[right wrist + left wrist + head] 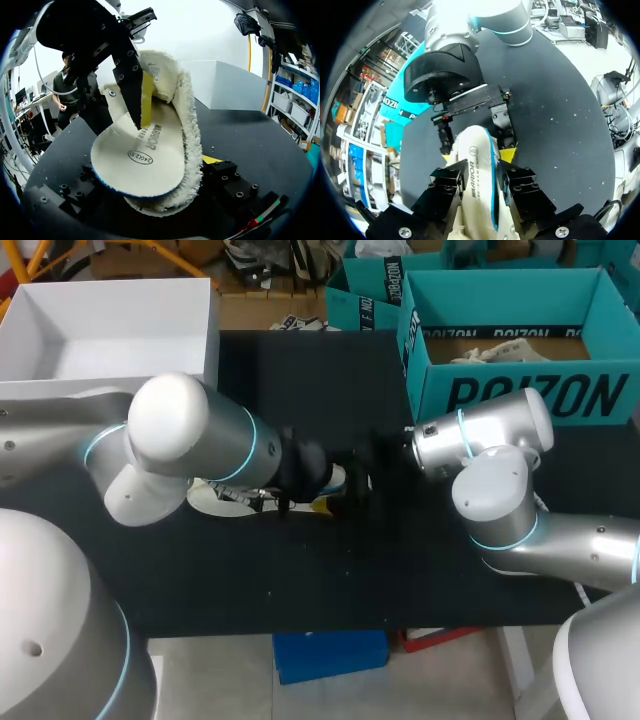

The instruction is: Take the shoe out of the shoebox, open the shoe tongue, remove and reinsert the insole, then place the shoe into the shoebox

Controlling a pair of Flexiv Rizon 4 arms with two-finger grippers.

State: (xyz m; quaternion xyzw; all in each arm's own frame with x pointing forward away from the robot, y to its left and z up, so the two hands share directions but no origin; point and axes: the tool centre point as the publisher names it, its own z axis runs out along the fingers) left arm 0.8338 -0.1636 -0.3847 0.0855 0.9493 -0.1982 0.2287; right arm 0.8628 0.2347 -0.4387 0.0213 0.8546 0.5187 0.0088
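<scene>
Holding one insole (476, 176): left gripper (482, 174) and right gripper (476, 152), two, both clamped on it; one shoe (215, 498) at its nine o'clock.

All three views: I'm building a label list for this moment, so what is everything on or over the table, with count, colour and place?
insole: 1, cream with a blue edge, held above the middle of the table between the two grippers.
shoe: 1, white, on the table under the left arm.
shoebox: 1, teal, open, far right of the table.
white box: 1, white, open, far left corner.
table: 1, black.
left arm: 1, silver, reaching to the middle.
right arm: 1, silver, reaching to the middle.
left gripper: 1, black, shut on the insole.
right gripper: 1, black, at the insole's other end.
</scene>
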